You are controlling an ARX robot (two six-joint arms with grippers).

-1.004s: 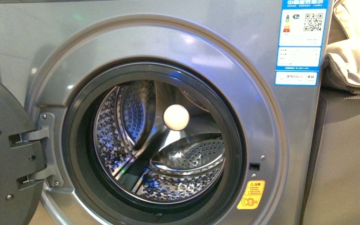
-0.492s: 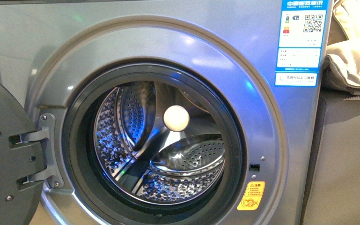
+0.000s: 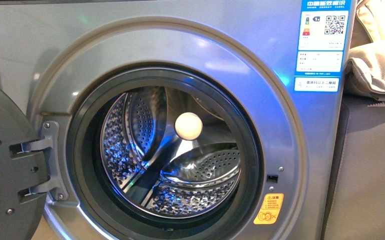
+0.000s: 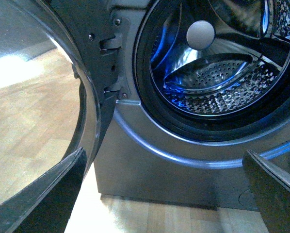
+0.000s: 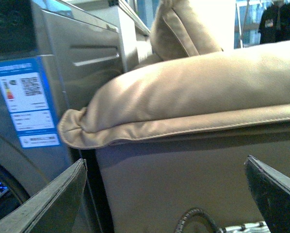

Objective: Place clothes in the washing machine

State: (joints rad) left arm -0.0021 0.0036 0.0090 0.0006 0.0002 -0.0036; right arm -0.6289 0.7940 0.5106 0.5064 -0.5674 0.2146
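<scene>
The open door (image 3: 5,165) is hung at 9 o'clock on the washing machine (image 3: 180,45). It may be struck if the left hand (image 4: 164,153), spread wide and empty, is swung outward. No cloth is seen in the drum (image 3: 130,135), and the clothes are not in view. The right hand (image 5: 165,160), likewise spread wide and empty, is faced toward the beige cushion (image 5: 193,92) at 3 o'clock of the machine. This cushion may be grasped by mistake.

Bright, sharp front view; blue light glints inside the washing machine (image 3: 180,45). Glare whitens the floor (image 4: 14,68); right wrist view is hazy.
</scene>
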